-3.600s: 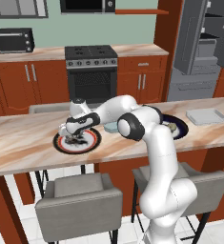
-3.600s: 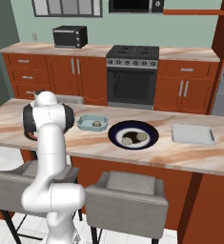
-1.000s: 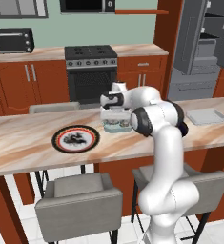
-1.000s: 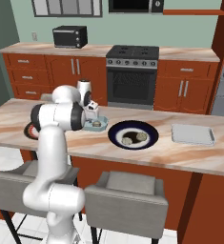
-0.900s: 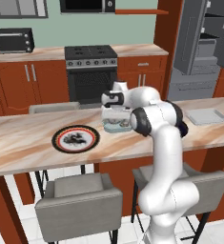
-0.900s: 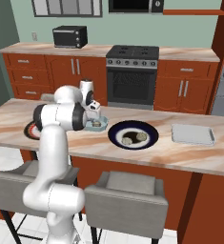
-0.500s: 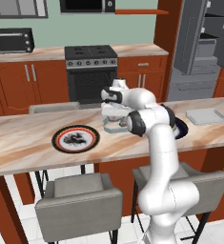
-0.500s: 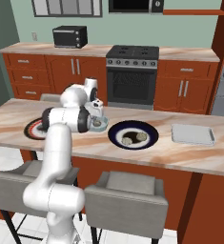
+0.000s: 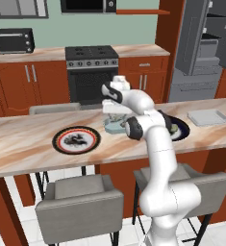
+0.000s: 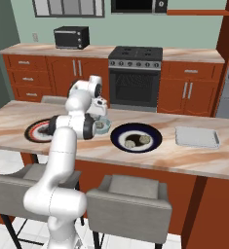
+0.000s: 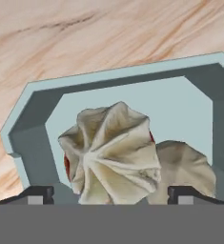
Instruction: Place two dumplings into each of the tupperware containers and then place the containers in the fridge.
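The arm has swung from the red-rimmed plate (image 9: 76,140) to the pale blue container (image 11: 42,102) on the counter (image 9: 23,153). Its claw (image 11: 111,193) stands wide open, gripping nothing, over two dumplings (image 11: 111,152) lying inside. That tub now looks filled; the grey container (image 10: 197,136) sits empty.

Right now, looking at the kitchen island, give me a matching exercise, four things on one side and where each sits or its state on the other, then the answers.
Things:
1. claw
2. pale blue tub
3. flat grey tub
4. red-rimmed plate

Places or states:
A. far end of the counter, nearest the fridge
B. holds two dumplings
C. open, right above the dumplings
D. dark pieces on it, beside the blue tub

Pairs: 1-C, 2-B, 3-A, 4-D
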Available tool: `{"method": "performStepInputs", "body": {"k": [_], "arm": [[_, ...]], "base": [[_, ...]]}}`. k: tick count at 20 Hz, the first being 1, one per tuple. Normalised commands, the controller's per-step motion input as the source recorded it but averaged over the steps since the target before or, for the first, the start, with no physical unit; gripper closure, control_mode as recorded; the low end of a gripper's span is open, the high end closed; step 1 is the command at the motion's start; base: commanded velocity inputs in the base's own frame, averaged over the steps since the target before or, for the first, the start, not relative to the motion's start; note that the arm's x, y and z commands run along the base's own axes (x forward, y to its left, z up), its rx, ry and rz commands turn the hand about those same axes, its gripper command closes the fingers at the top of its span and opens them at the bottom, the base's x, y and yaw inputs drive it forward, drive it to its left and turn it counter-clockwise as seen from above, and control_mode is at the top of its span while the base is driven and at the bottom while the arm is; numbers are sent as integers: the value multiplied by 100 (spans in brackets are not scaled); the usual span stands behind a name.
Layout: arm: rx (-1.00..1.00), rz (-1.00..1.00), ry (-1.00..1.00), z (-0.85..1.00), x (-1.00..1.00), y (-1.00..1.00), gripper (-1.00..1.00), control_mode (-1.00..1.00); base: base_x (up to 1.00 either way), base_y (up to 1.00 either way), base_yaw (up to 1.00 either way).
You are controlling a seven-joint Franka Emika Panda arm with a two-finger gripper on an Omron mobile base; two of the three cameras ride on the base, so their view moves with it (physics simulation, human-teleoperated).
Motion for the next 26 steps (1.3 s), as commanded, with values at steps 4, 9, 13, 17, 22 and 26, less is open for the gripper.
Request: {"method": "performStepInputs", "body": {"k": [4, 9, 13, 17, 22, 26], "arm": [[0, -2, 0, 0, -41, -12, -100, -100], [0, 0, -4, 0, -49, 3, -100, -100], [0, 2, -3, 0, -32, 39, -100, -100], [0, 3, 0, -8, -13, 42, -100, -100], [0, 4, -11, -28, -26, 8, -100, -100], [0, 16, -31, -38, -48, 0, -100, -100]], "base": [[0, 0, 0], [0, 0, 0], [0, 0, 0], [0, 0, 0], [0, 0, 0], [0, 0, 0]]}}
